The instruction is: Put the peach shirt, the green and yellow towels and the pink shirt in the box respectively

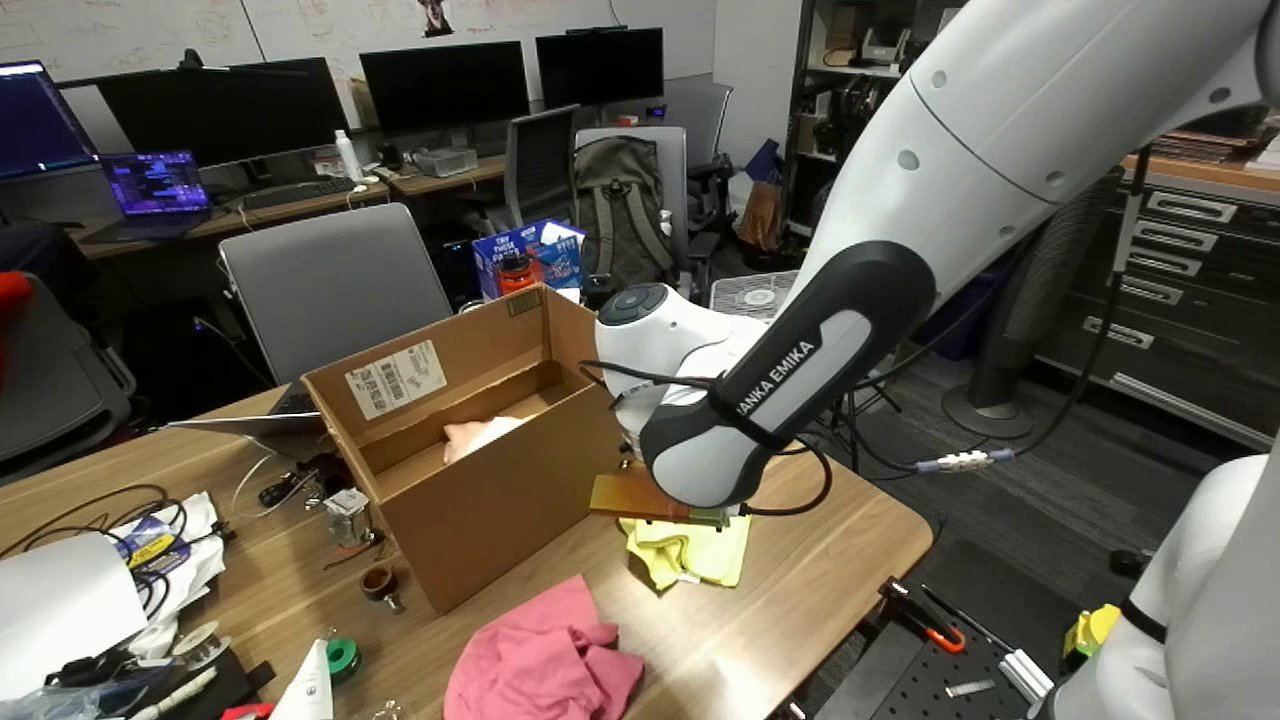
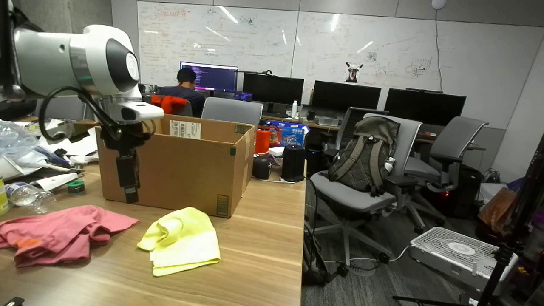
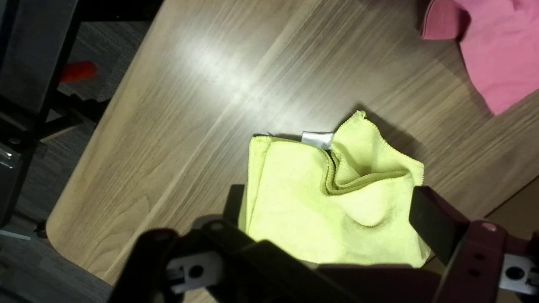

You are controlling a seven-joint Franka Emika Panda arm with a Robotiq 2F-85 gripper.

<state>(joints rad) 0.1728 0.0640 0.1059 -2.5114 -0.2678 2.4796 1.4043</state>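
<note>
Yellow towel (image 2: 185,242): lies rumpled and part folded on the tabletop (image 2: 263,255), near the box (image 2: 178,174). Shows a small pale tag (image 3: 316,139) along one edge in the wrist view, with a puckered, pocket-like fold just beside it.

Pincer (image 3: 329,205): stands spread wide, with fingers (image 3: 234,204) at opposite edges of the towel as seen from the wrist, and with yellow cloth filling most of the gap in that view. Grips nothing. Hangs from the white arm (image 2: 46,63) in an exterior view, pointing down above the tabletop, with tip visibly apart from the towel. Overlaps the long side of the box there; cannot tell how near to the cardboard.

Pink shirt (image 2: 63,233): lies crumpled on the tabletop near the towel, apart from it in all three views. Runs past the edge of each.

Peach shirt (image 1: 462,438): rests inside the box, showing only in part over the near wall in an exterior view. Has a whitish patch alongside; cannot tell whether part of the same cloth.

Box: stands upright with top uncovered. Bears a printed white label (image 1: 396,380) on the inner face of the far panel in both exterior views.
</note>
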